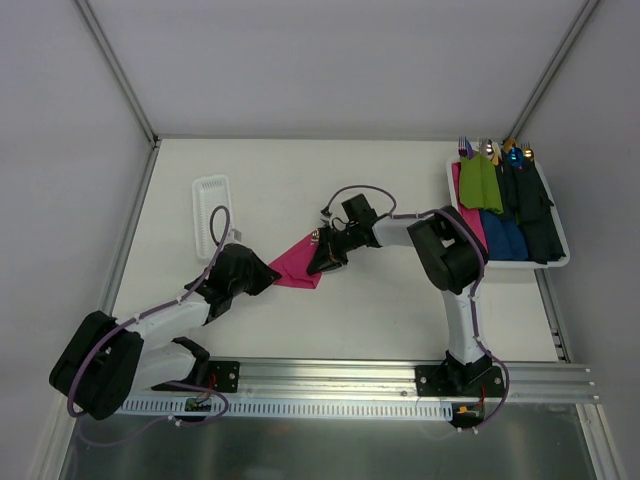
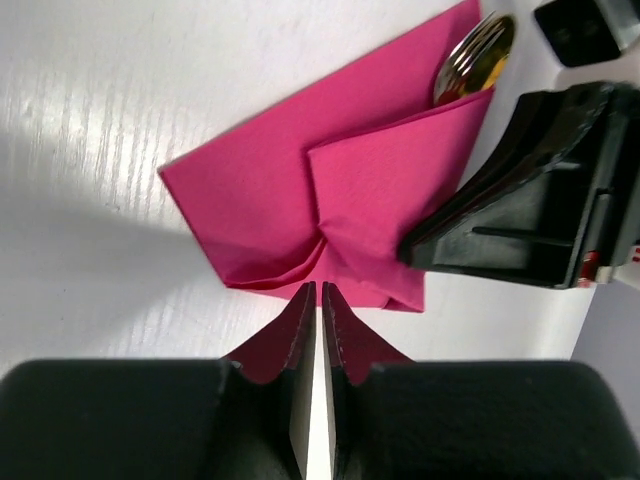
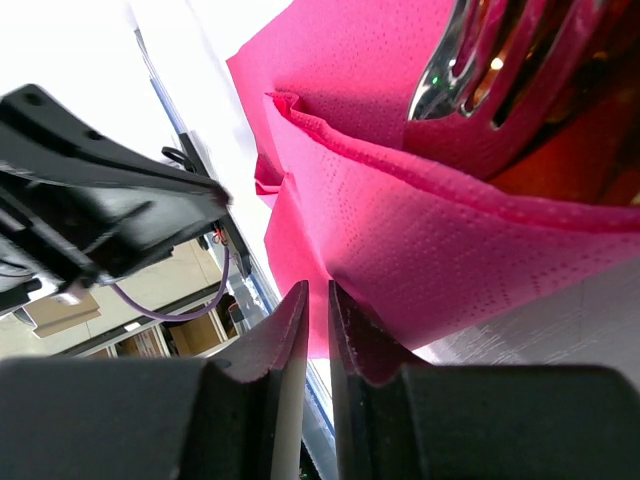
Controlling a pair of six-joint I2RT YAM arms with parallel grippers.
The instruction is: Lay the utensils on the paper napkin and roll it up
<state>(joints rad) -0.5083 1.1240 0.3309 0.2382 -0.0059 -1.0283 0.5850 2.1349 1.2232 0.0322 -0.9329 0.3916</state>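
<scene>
Two hands at the folded paper napkin [image 1: 293, 268], mid-worktop [image 1: 380, 310].
Left hand [image 2: 318, 288] at its near-left edge, right hand [image 3: 316, 288] at its right flap; both nearly closed, pinch on paper unclear. Gold utensils [image 2: 475, 60] sit under the flap, tips out at the far corner.

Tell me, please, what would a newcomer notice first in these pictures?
The bright pink paper napkin in the middle of the table stands out, folded over gold utensils that poke out of one end. The left gripper and right gripper meet at it from opposite sides, jaws almost shut.
</scene>
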